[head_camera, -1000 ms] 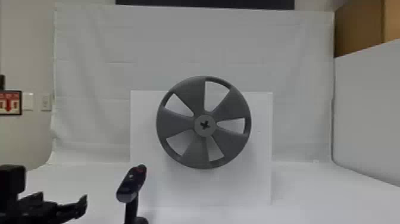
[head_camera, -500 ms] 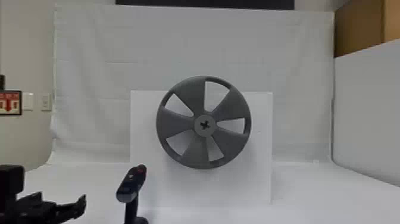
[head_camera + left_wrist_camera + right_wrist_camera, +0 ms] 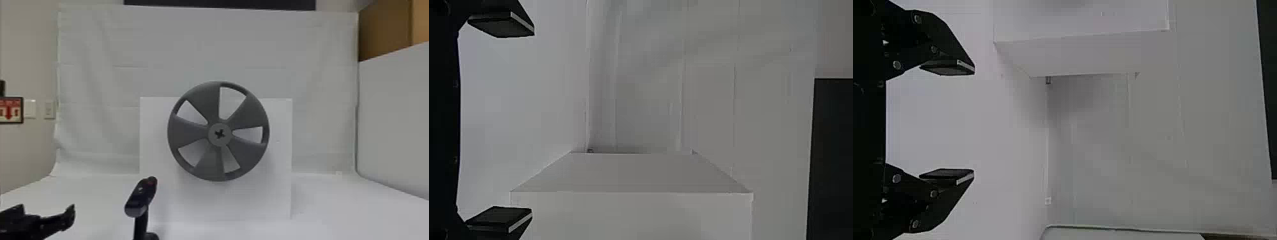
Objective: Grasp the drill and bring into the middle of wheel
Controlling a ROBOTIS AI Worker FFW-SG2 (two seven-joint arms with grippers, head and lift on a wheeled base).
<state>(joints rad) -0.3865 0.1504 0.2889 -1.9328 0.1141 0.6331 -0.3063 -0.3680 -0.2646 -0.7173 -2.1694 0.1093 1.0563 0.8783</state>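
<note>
- The left end effector [image 3: 47,212] was wide open, gripping nothing.
- The right end effector [image 3: 974,121] was about half open and empty.
- The drill [image 3: 140,198] was upright, just beside the left one, apart from it.
- The wheel [image 3: 191,131] was upright before a white box [image 3: 281,191], a dark cross-shaped recess in its hub [image 3: 212,140].

Smooth, matt, plastic-looking wheel [image 3: 213,139] before a matt, wrinkled cloth backdrop [image 3: 204,48].
</note>
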